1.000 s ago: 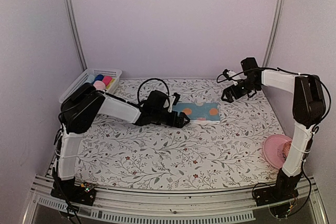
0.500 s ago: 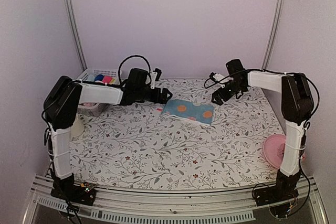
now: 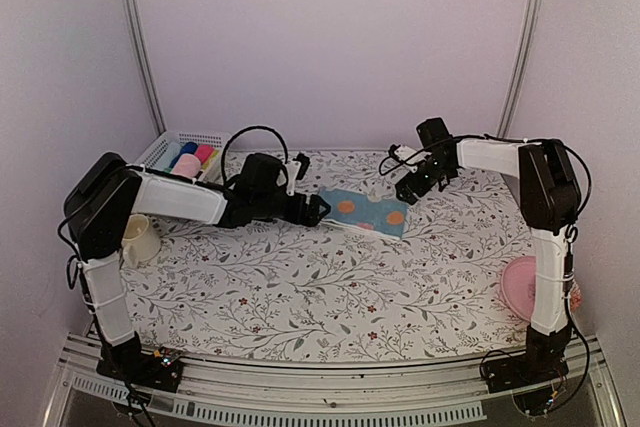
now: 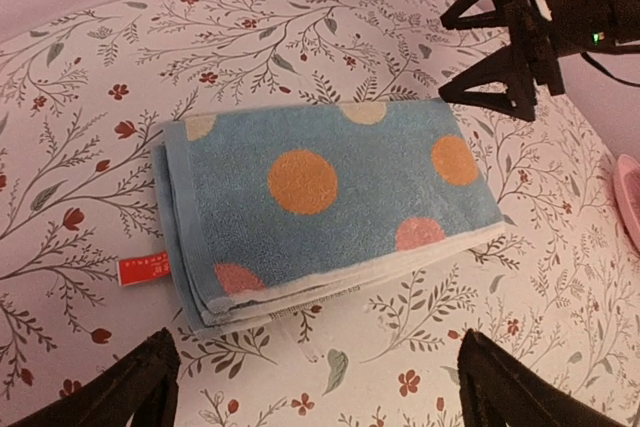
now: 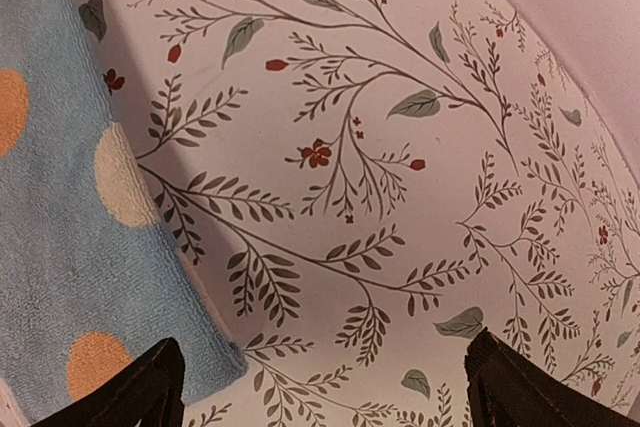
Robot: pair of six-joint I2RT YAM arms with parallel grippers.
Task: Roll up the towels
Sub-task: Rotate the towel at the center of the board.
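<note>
A folded light blue towel [image 3: 366, 212] with orange and pink dots lies flat on the flowered tablecloth, a red tag [image 4: 143, 267] at its left edge. My left gripper [image 3: 314, 210] hovers open just left of it; in the left wrist view the towel [image 4: 320, 202] lies ahead of the open gripper [image 4: 315, 397], nothing between the fingers. My right gripper [image 3: 405, 190] stands open at the towel's far right corner. In the right wrist view the towel's [image 5: 60, 247] edge sits beside the left finger of the open gripper [image 5: 325, 392], apart from it.
A white basket [image 3: 160, 150] at the back left holds rolled cloths in several colours. A pale cup [image 3: 140, 239] stands under the left arm. A round pink plate [image 3: 524, 287] sits at the right edge by the right arm's base.
The left arm swung back and rose beside the towel's left edge. The towel ended slightly left and turned. The right gripper moved left toward the towel's far corner. Both stayed open.
</note>
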